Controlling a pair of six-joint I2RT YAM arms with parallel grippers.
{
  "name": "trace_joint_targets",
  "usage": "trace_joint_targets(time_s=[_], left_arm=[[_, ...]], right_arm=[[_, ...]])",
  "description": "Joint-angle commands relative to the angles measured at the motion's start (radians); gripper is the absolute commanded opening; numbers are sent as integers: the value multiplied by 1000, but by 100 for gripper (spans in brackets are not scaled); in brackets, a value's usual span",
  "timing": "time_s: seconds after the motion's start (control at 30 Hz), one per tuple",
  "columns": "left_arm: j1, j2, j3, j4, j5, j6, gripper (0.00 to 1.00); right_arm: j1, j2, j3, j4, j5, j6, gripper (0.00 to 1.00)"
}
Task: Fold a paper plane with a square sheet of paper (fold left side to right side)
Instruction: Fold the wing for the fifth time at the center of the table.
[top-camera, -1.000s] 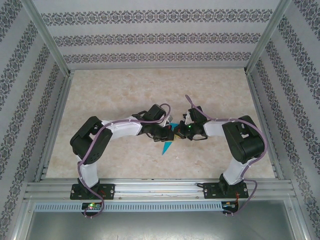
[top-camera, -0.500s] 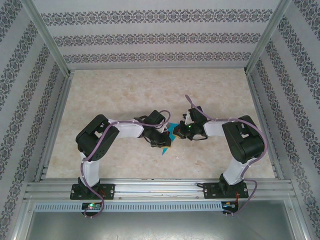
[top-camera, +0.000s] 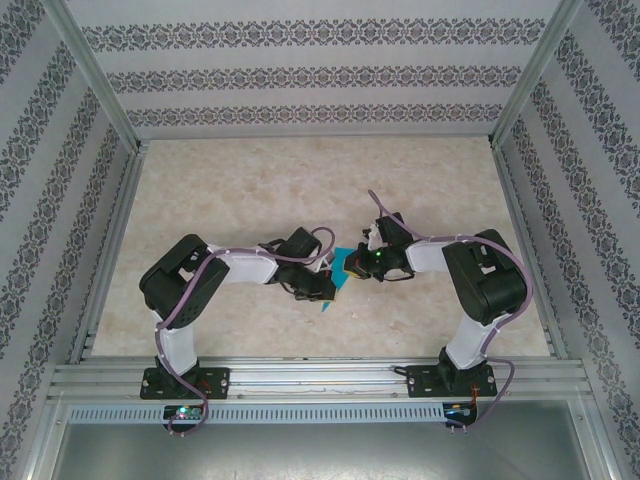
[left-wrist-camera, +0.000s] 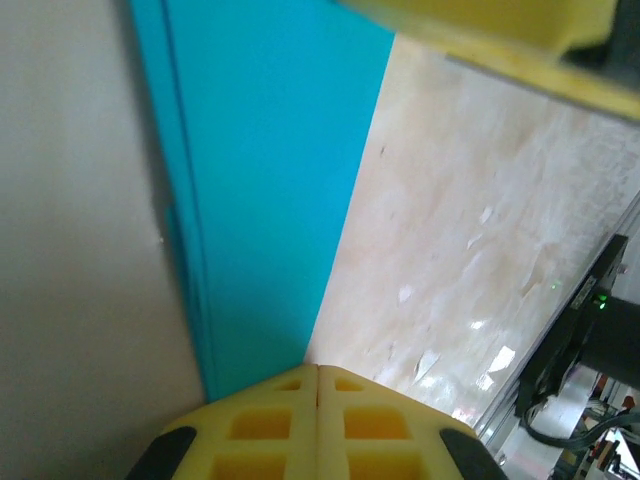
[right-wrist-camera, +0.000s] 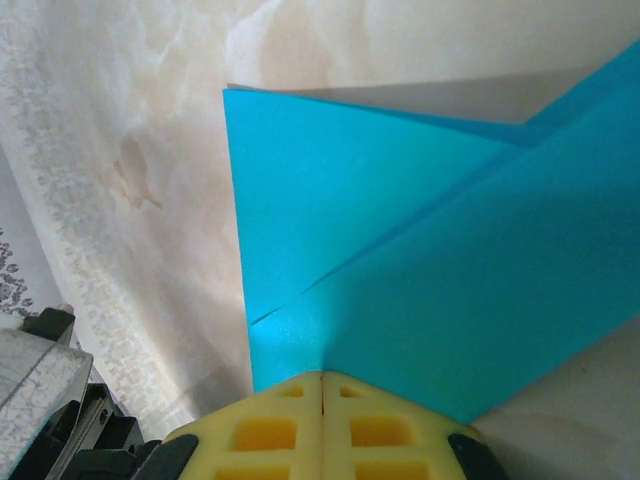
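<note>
Marble tabletop (top-camera: 250, 190): part-folded paper (right-wrist-camera: 400, 280) under left claw (left-wrist-camera: 318, 368) and right claw (right-wrist-camera: 322, 375), both closed; keep edges aligned while creasing.

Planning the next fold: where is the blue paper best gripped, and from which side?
On the blue paper, probably the free pointed end, from the near side, jaws across its flat layers; the left gripper and right gripper crowd the rest.

The left gripper (left-wrist-camera: 318, 375) has its yellow pads pressed together on the teal paper (left-wrist-camera: 270, 180), sliding toward its narrow lower end. Marbled table (left-wrist-camera: 470, 240) lies to the right.
</note>
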Motion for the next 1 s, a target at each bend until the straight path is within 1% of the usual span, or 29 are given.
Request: trace_joint_targets(time_s=[0.0, 0.17, 0.4, 0.73, 0.87, 0.97], left_arm=[[-13, -27, -77, -149, -23, 65, 0], [-15, -83, -155, -127, -14, 76, 0], [-22, -121, -225, -104, -14, 69, 0], [-45, -168, -266, -64, -17, 36, 0], [-39, -233, -265, -39, -21, 9, 2], [-12, -298, -269, 24, -22, -31, 2]], right_arm=[[-25, 50, -26, -125, 100, -28, 0], [-33, 52, -22, -131, 97, -37, 0], [-33, 47, -11, -152, 98, -49, 0], [-33, 46, 6, -172, 99, -57, 0], [-29, 23, 31, -170, 81, -60, 0], [-24, -4, 69, -177, 64, -64, 0]])
